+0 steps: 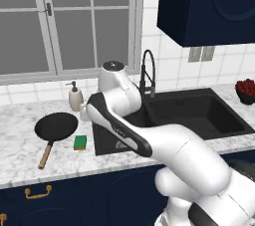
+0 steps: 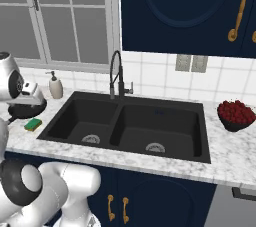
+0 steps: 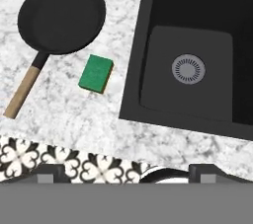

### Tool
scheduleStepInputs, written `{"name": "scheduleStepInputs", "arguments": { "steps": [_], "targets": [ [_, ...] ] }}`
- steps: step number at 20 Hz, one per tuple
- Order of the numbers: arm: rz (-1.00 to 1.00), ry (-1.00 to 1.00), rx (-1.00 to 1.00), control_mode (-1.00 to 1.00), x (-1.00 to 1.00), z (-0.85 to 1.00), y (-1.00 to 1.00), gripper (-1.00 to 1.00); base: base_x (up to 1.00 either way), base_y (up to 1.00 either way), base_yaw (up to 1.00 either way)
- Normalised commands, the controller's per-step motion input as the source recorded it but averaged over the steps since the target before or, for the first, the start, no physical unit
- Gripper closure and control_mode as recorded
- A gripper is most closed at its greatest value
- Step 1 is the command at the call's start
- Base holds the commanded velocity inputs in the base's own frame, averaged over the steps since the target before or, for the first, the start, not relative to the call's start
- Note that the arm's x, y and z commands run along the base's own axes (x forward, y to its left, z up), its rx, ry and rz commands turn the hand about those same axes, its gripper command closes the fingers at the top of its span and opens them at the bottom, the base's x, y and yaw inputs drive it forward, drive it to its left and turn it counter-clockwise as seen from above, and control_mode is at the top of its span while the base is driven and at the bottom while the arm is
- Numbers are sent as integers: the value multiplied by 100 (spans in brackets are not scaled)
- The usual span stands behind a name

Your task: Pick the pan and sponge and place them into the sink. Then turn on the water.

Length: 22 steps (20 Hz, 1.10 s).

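- the pan lies flat on the bench left of the sink, its wooden handle running toward the front edge; nothing is in the sink yet, so the first pick is the step in hand.
- the sponge lies green side up between the pan and the sink's left rim, near the pan's bowl but apart from it.
- your hand hangs high over the bench's front edge, looking straight down; it holds nothing, and the two tips at the bottom of the hand view stand well apart, so it reads as wide.
- take the pan first, i judge: go for the handle, not the bowl, which looks far too broad for the jaws.
- turn the wrist so the fingers close across the handle's width, and come down over its middle, keeping clear of the sponge.
- grip close to the bowl end if you can; held at the far tip, the pan will likely droop.
- lift well clear before you swing right, so the bowl passes over the sponge and the sink rim.
- the soap bottle stands at the back edge behind the pan, and the faucet rises behind the sink; keep the carry low and forward of both.
- set the pan down in the left basin, leaving room for the sponge.
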Motion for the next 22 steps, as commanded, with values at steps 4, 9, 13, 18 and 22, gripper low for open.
{"name": "scheduleStepInputs", "arguments": {
  "steps": [4,9,13,18,22],
  "targets": [
    [0,13,-9,-100,43,-38,100,-100,0,0,0],
    [-1,27,-13,-100,52,-28,71,-100,0,0,0],
    [-1,15,-2,-100,26,-3,0,-100,0,0,0],
    [0,14,-1,-100,5,-34,13,-100,0,0,0],
    [0,8,0,-100,0,-54,17,-100,0,0,0]
  ]
}}
